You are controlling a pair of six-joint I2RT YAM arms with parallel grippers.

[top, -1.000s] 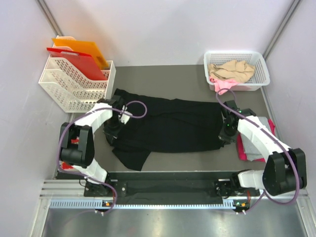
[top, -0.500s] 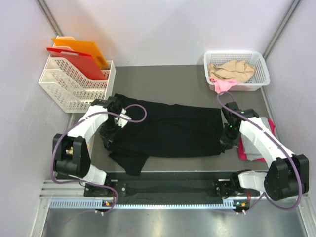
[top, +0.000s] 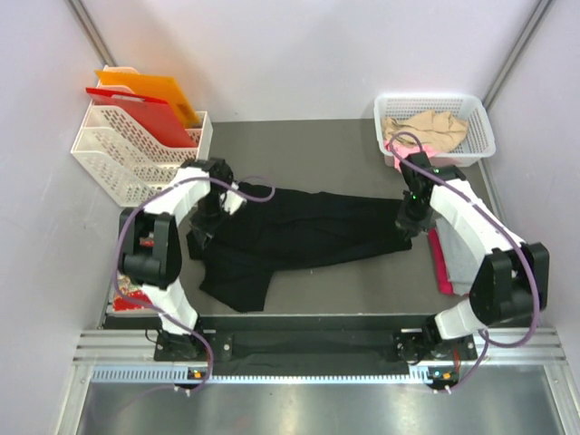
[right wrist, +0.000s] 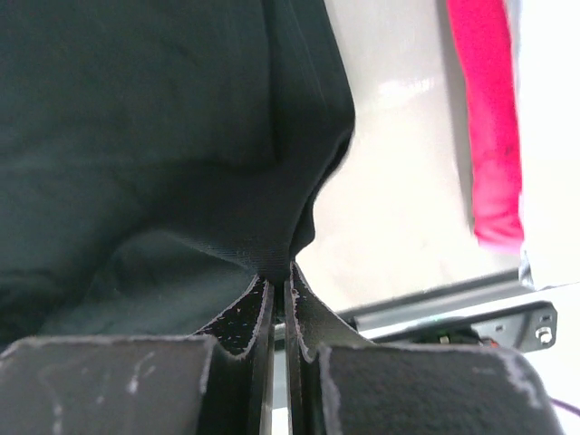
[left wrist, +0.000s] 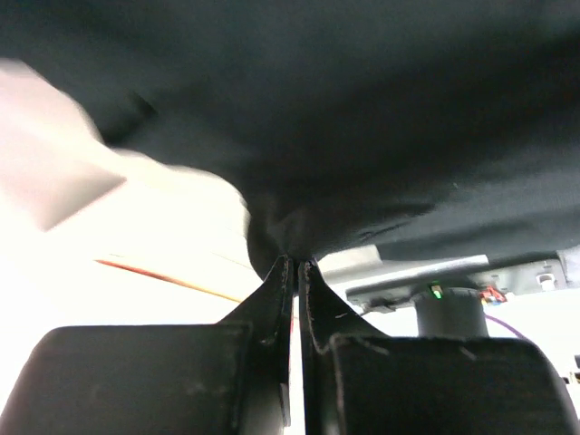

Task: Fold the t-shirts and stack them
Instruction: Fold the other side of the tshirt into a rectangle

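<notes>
Spanning the tabletop's middle, the black t-shirt (top: 308, 236) lies mid-fold; the beige shirt (top: 424, 130) and pink shirt (top: 410, 156) wait unfolded in the far-right basket (top: 433, 95). Left wrist: the left gripper (left wrist: 295, 267) clenches black cloth. Right wrist: the right gripper (right wrist: 279, 281) pinches its hem, with the magenta shirt (right wrist: 489, 118) by the right edge.

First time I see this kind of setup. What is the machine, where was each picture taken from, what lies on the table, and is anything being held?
Two robot arms are bolted at the near edge of a table. The wide picture looks down from above; the two close-ups come from cameras on the wrists. A black t-shirt lies across the table. The left gripper pinches its left end and the right gripper its right end, both shut on cloth. A white basket holds a beige shirt, a magenta shirt lies at the right, and a rack holds folders.
</notes>
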